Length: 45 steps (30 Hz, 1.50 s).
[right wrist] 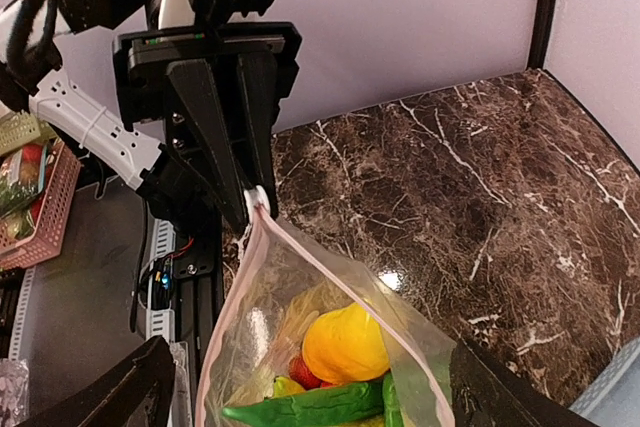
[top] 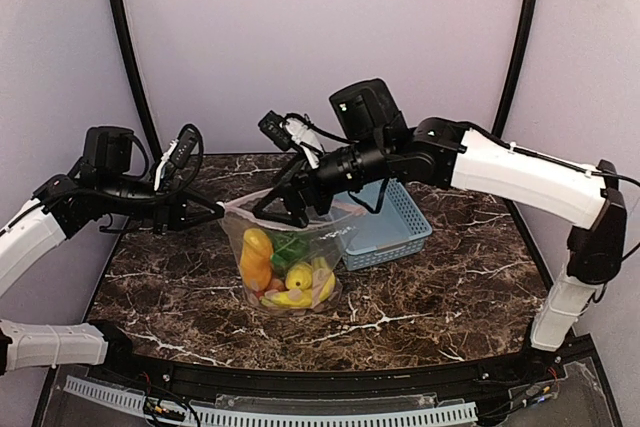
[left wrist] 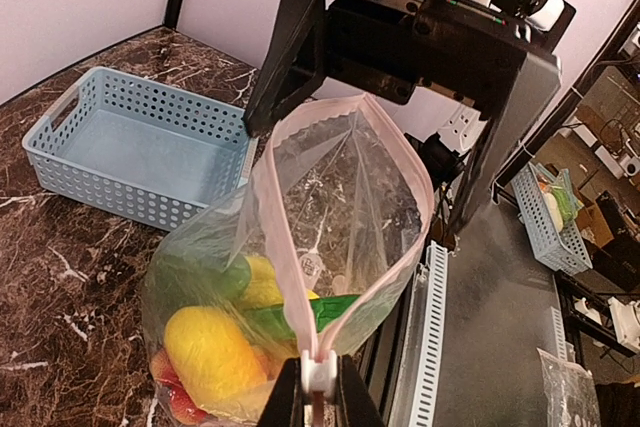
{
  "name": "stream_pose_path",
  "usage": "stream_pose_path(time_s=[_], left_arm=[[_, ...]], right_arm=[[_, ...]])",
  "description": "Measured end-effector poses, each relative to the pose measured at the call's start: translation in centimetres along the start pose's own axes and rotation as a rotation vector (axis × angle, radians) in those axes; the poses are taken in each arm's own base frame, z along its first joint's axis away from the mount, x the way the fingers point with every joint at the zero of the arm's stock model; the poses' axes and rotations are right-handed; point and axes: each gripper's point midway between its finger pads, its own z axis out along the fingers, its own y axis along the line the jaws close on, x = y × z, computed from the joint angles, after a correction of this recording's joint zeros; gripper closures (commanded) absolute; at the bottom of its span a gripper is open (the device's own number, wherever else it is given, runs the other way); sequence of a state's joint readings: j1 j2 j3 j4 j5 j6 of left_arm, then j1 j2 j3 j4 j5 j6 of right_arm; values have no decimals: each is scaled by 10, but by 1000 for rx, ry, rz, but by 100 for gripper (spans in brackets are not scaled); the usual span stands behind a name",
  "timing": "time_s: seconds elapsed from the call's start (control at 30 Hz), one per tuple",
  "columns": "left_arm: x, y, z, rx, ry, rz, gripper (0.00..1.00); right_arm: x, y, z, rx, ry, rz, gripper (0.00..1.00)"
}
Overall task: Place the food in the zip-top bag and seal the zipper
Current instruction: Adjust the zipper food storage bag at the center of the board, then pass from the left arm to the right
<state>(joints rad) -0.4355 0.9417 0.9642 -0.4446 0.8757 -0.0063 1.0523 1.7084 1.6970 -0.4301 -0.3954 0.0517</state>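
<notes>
The clear zip-top bag (top: 330, 237) hangs upright over the table, mouth open, with the food inside: an orange-yellow piece (top: 256, 259), a green vegetable (top: 290, 248), yellow bananas (top: 293, 297) and a red fruit (right wrist: 312, 369). My left gripper (top: 215, 212) is shut on the white slider (left wrist: 319, 372) at the left end of the pinkish zipper (left wrist: 272, 227). My right gripper (top: 285, 211) is wide open, one finger on each side of the middle of the bag's mouth. In the right wrist view the zipper (right wrist: 335, 275) runs from the slider (right wrist: 257, 195) toward my right gripper (right wrist: 310, 347).
The light-blue lattice basket (top: 400, 219) stands empty right of the bag, behind my right arm; it also shows in the left wrist view (left wrist: 130, 152). Purple walls close off the back and sides. The table's front edge has a white slotted rail (top: 300, 412).
</notes>
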Motion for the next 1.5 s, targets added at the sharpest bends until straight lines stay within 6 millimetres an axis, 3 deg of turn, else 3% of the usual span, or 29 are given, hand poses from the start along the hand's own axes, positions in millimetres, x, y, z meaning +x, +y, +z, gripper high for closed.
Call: stream_pose_path(time_s=[0.2, 0.47, 0.63, 0.77, 0.93, 1.1, 1.17, 1.23, 1.3, 1.37, 1.5], left_arm=[[6, -6, 1, 42, 39, -10, 99], [7, -11, 0, 69, 60, -7, 99], [10, -11, 1, 83, 75, -19, 99], [8, -11, 2, 89, 80, -16, 99], [8, -10, 3, 88, 82, -13, 99], [8, -10, 3, 88, 81, -12, 99], [8, -10, 3, 86, 82, -12, 92], [7, -8, 3, 77, 78, -15, 63], [3, -8, 3, 70, 62, -8, 41], [-2, -9, 1, 61, 28, 13, 27], [3, -9, -2, 40, -20, 13, 26]], right_arm=[[6, 7, 33, -25, 47, -71, 7], [-8, 8, 46, -56, 35, -132, 20], [-5, 13, 54, -91, 58, -151, 31], [-4, 16, 58, -122, 72, -163, 50], [3, 20, 62, -152, 96, -156, 62], [6, 22, 63, -160, 109, -148, 97], [6, 22, 63, -161, 110, -152, 100], [7, 22, 64, -158, 112, -147, 100], [7, 22, 64, -154, 107, -145, 100], [9, 21, 64, -150, 104, -142, 100], [12, 21, 61, -143, 93, -130, 100]])
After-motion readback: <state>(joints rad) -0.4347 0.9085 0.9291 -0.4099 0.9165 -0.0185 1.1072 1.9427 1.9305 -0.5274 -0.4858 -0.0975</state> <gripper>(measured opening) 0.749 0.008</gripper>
